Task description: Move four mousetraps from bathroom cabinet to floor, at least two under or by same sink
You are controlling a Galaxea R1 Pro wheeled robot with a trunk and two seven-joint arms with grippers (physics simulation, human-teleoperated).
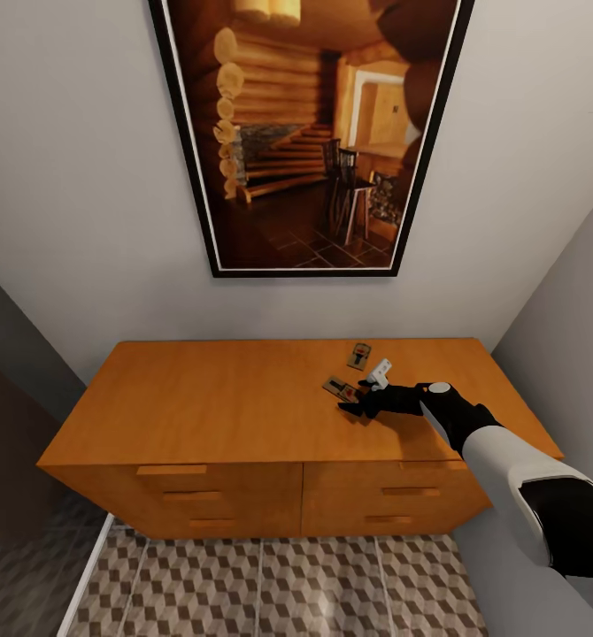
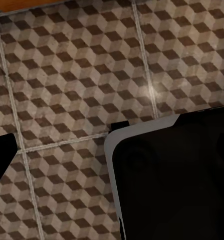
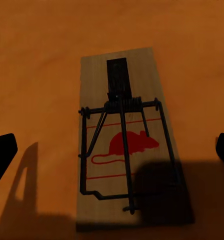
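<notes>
Reaching over the cabinet (image 1: 243,398) top, the right gripper (image 1: 360,400) hovers with its fingers spread wide and holding nothing, just above the nearer mousetrap (image 1: 339,387) right of the frame's centre, while a second mousetrap (image 1: 359,356) lies a little behind it, closer to the wall. The step in hand looks like the pick-up of this nearer trap, so the next move calls for lowering the fingers on both long sides of the board and closing. The left wrist view looks down on the bathroom floor (image 2: 66,75), and I cannot tell the state of the left gripper.

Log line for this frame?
right hand: open, over mousetrap | second mousetrap: on cabinet top | none on floor
</notes>
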